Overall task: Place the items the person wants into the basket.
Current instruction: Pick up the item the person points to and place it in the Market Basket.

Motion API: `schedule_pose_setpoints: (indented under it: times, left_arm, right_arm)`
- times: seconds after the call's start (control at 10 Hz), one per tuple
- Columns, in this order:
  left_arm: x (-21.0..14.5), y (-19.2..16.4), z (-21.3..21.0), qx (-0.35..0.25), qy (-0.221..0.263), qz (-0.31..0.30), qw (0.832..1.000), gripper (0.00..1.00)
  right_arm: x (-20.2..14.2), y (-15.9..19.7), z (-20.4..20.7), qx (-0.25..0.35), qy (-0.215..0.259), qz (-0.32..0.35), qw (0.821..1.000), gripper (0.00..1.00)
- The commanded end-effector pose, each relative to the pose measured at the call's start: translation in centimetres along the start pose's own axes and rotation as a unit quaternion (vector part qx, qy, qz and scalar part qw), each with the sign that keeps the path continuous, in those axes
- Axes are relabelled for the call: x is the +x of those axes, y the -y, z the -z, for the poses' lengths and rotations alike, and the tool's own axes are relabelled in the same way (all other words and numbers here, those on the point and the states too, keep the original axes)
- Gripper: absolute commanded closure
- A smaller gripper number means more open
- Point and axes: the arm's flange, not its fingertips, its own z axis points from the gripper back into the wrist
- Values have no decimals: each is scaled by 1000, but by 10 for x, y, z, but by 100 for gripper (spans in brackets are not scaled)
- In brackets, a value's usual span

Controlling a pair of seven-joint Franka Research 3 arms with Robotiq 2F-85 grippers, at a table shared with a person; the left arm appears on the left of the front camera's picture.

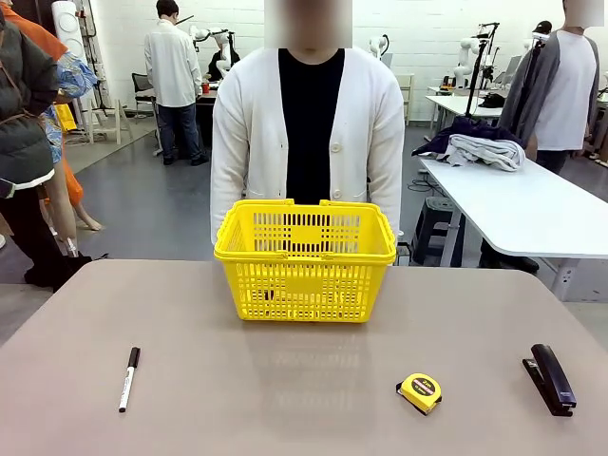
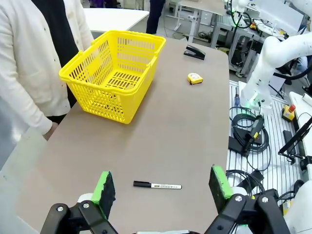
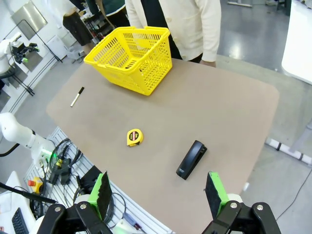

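- Yellow shopping basket (image 1: pixel 304 290) stands upright at the far middle of the table (image 1: pixel 285 399), directly in front of the person (image 1: pixel 306 123) in the white cardigan. Both handles are folded down along the rim.
- Black stapler (image 1: pixel 549 378) lies flat near the robot's right corner of the table, well apart from the basket.
- Right wrist view: the stapler (image 3: pixel 191 159) lies on the table ahead of the right tool (image 3: pixel 158 190), apart from it and nearer to the right-hand finger in the picture. The basket (image 3: pixel 146 73) is far beyond, at the person's edge.
- Right tool: jaws fully spread, green pads (image 3: pixel 101 190) wide apart, holding nothing and touching nothing, above the near table edge.
- Left wrist view: the basket (image 2: pixel 105 97) stands well away from the left tool (image 2: pixel 162 181), toward the person's side. The stapler (image 2: pixel 194 52) lies at the far end of the table.
- Left tool: jaws fully spread, holding nothing, clear of the table.
- White marker with black cap (image 2: pixel 157 185) lies flat on the table, framed between the left tool's fingers in the left wrist view, not in contact with them. Front view places it (image 1: pixel 127 378) on the robot's left side.
- Yellow tape measure (image 1: pixel 420 391) sits near the stapler, between it and the table's middle, touching neither it nor the basket.
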Motion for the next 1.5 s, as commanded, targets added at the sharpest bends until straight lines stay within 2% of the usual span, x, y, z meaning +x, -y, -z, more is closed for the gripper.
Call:
schedule_pose_setpoints:
  times: [0.0,1.4]
  left_arm:
    - [0,0,-2,4,5,8,1000,0]
    - [0,0,-2,4,5,8,1000,0]
  right_arm:
    - [1,0,-1,8,10,-6,1000,0]
    - [1,0,-1,8,10,-6,1000,0]
